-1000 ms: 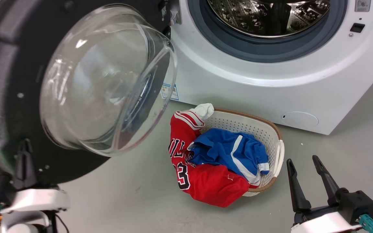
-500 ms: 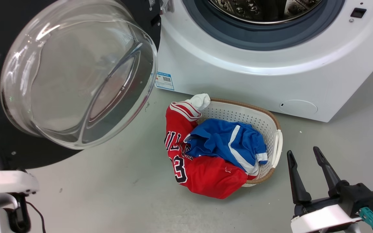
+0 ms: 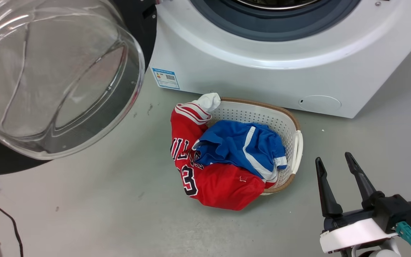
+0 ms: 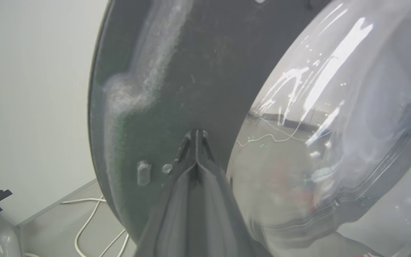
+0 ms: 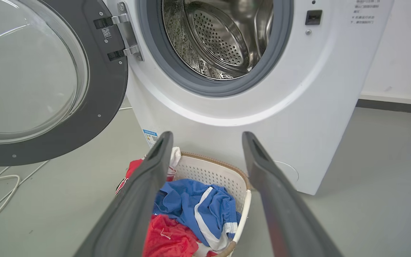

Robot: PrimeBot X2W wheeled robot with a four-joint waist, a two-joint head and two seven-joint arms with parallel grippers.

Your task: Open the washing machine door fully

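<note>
red fabric sports jersey (image 3: 223, 189): large digit "3" legible; lettering above folded, illegible | blue-and-white rectangular label sticker (image 3: 165, 78) on white boxy washing machine (image 3: 248, 85): print too small | grey printed lines (image 5: 367, 11), machine front: illegible

The left pincer (image 4: 196, 135) has its two dark fingers pressed together, tips meeting in a point aimed at the black rim of the washing machine door (image 4: 177, 64), just beside its glass bowl; whether they touch it cannot be told. The right pincer (image 3: 332, 157) hangs well apart from that door, off to its right, fingers spread wide and pointing upward, its pale wrist (image 3: 355, 235) below them.
</note>
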